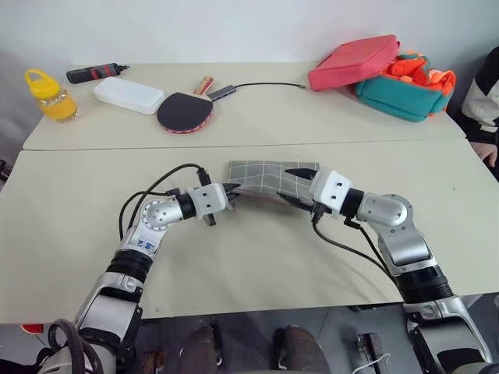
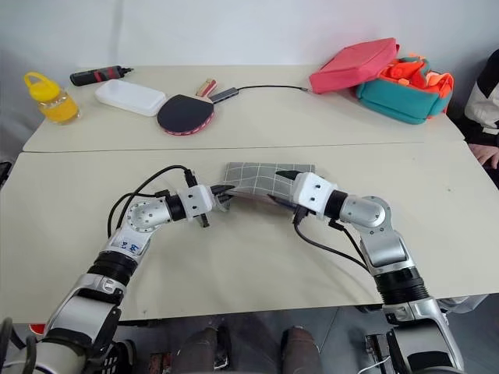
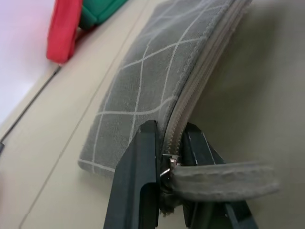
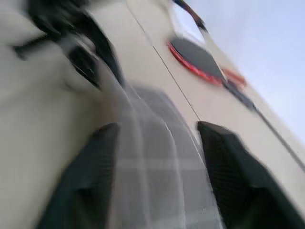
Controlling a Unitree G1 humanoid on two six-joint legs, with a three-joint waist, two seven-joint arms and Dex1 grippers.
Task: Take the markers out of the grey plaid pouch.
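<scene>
The left gripper (image 3: 169, 191) is clenching its fingers on the grey plaid pouch (image 1: 269, 178) at the zipper end; the right gripper (image 4: 157, 167), fingers released, is straddling it and should grasp squarely before unzipping

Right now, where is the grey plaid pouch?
The grey plaid pouch sits mid-table on the near tabletop, between the left end effector, shut on its zipper end, and the right end effector.

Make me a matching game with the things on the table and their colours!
Things:
1. pouch
2. paddle
3. little bottle
4. flat box

Colours:
A. white
B. yellow
C. grey with white lines
D. black with a red edge

Pairs: 1-C, 2-D, 3-B, 4-A
</scene>
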